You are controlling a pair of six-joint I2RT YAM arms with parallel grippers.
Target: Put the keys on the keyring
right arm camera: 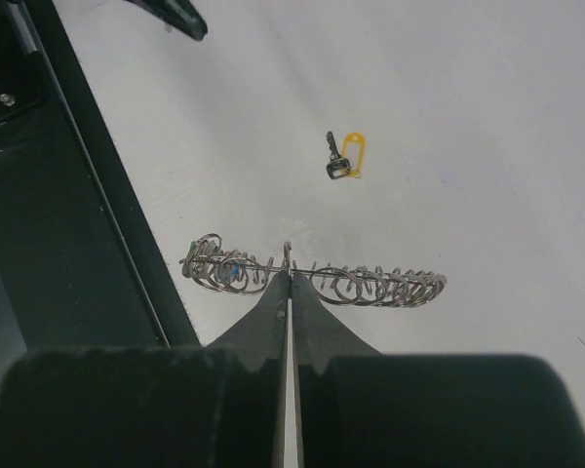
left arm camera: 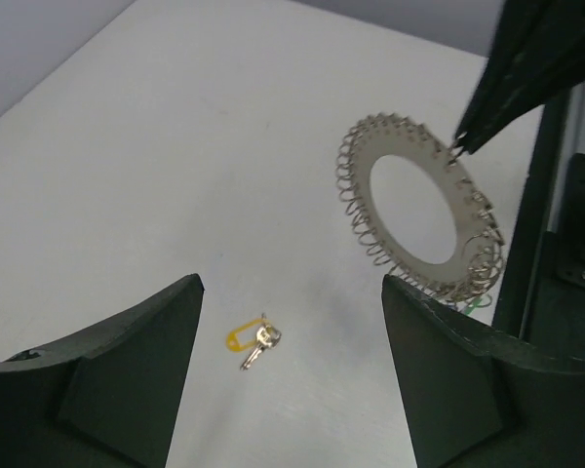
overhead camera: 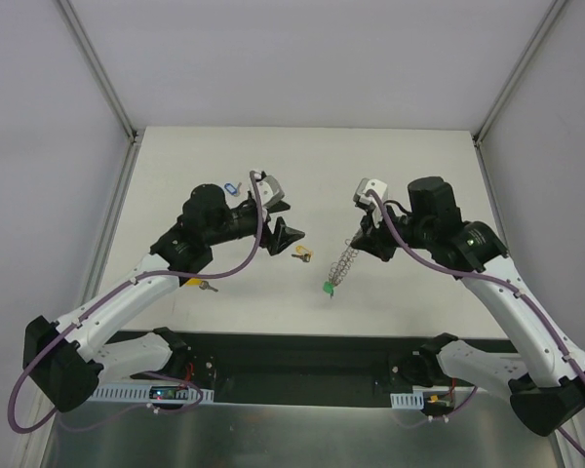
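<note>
My right gripper (overhead camera: 356, 244) is shut on the rim of the keyring (overhead camera: 344, 260), a flat grey ring with a coiled wire rim, and holds it up on edge above the table. In the right wrist view the keyring (right arm camera: 370, 285) shows edge-on at the closed fingertips (right arm camera: 289, 278). A green key (overhead camera: 329, 289) hangs from its low end. A yellow-headed key (overhead camera: 302, 255) lies on the table between the arms. My left gripper (overhead camera: 280, 221) is open and empty just left of it. In the left wrist view the yellow key (left arm camera: 253, 338) lies between the open fingers, with the keyring (left arm camera: 370, 219) beyond.
A blue key (overhead camera: 232, 187) lies behind the left arm. Another yellow-headed key (overhead camera: 201, 285) lies under the left forearm. A black strip (overhead camera: 292, 356) runs along the table's near edge. White walls with metal posts enclose the table.
</note>
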